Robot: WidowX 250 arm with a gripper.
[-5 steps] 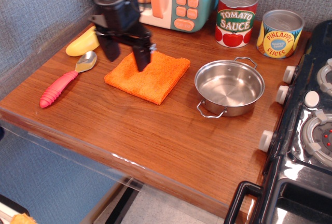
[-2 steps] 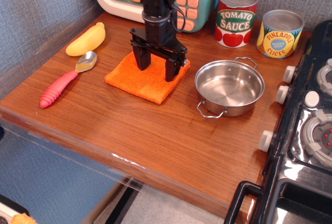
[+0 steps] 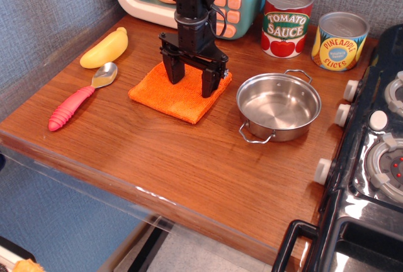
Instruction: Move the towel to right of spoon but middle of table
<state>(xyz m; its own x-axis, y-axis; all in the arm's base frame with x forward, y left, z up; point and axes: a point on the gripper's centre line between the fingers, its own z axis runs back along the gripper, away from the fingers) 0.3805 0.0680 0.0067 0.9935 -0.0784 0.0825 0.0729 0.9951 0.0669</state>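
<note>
The orange towel lies flat on the reddish-brown table against a grey textured wall, right of the spoon (near the steel pot). The hand, fingers spread apart, stands over its rear half, lower and farther right than a moment ago

towel: rear part hidden by pincer | contact: unclear, possibly touching | stove: cut off right
</note>
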